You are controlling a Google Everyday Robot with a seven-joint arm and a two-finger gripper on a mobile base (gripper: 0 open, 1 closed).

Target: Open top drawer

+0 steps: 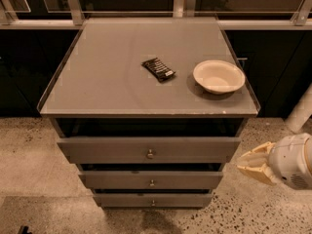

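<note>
The top drawer (97,150) is a wide grey front with a small round metal knob (150,154) at its centre, just under the cabinet's top. A dark gap shows above it. My gripper (246,165), cream-coloured on a white wrist, hangs at the right of the cabinet at about the height of the top drawer. It points left toward the drawer's right end, apart from it and well right of the knob.
Two lower grey drawers (117,180) (122,200) with knobs sit below. On the cabinet top (97,77) lie a dark snack packet (158,68) and a white bowl (219,76). The floor is speckled. A white post (300,112) stands at the right.
</note>
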